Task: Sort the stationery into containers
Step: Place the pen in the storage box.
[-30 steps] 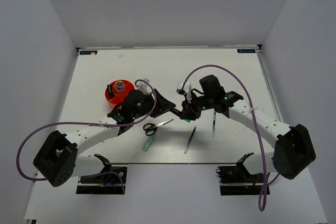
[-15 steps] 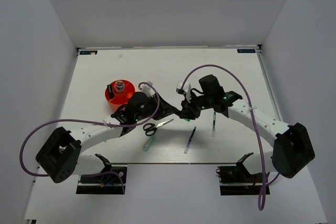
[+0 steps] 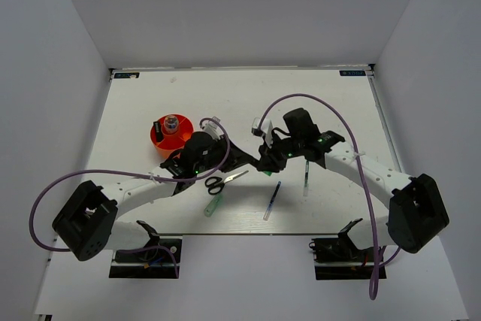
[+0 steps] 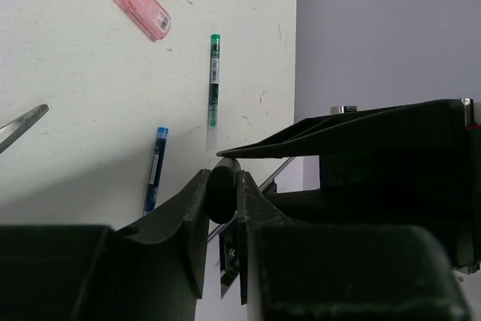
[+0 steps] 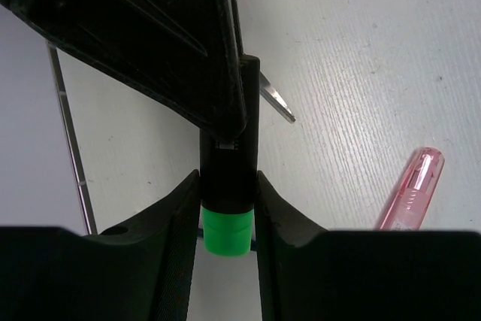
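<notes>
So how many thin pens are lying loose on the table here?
2. The blue pen lies centre, toward the robot; the green pen lies just right of it. Others could be hidden under the right arm or left arm.

Left hand (image 3: 253,158) and right hand (image 3: 264,164) sit tip to tip just beyond the scissors (image 3: 224,180).

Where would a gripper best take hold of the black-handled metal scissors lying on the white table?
Probably across the closed blades just past the pivot, coming straight down from above. The black-handled metal scissors lie flat with blades shut, so that narrow neck suits a two-sided pinch; the looped handles are wider.
</notes>
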{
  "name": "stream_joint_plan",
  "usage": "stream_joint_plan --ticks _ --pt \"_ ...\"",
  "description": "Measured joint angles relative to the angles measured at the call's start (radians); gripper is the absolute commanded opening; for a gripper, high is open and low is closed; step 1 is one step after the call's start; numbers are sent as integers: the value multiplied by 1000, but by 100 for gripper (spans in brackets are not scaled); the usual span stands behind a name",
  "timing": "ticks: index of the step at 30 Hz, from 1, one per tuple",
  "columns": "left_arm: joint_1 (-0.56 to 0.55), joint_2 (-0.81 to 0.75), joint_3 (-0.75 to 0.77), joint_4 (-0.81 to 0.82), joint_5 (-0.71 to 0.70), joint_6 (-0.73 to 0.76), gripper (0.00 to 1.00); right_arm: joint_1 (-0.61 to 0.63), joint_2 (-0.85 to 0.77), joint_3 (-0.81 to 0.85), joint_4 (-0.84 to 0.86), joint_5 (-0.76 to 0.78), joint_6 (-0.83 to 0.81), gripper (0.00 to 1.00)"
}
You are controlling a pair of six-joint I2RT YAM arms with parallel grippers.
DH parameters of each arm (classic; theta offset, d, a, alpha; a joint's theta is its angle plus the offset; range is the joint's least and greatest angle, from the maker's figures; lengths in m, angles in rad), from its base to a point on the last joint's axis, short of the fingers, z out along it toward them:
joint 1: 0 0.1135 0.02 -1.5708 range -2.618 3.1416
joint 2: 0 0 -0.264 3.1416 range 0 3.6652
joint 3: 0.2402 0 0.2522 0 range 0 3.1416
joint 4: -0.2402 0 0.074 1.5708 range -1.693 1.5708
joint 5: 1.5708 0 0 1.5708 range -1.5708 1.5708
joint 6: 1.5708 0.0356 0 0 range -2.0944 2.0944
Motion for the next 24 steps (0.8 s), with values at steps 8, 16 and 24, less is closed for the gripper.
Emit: stream_joint_plan --ticks 8,16,24 --pt "-3 -8 40 -78 -11 35 0 0 -3 -5 1 12 0 90" --pt "-3 -178 142 -350 -125 191 0 -1 -72 -10 -22 35 -6 90" --pt "68 -393 336 -730 -380 420 0 -13 -182 -87 -38 148 -22 12"
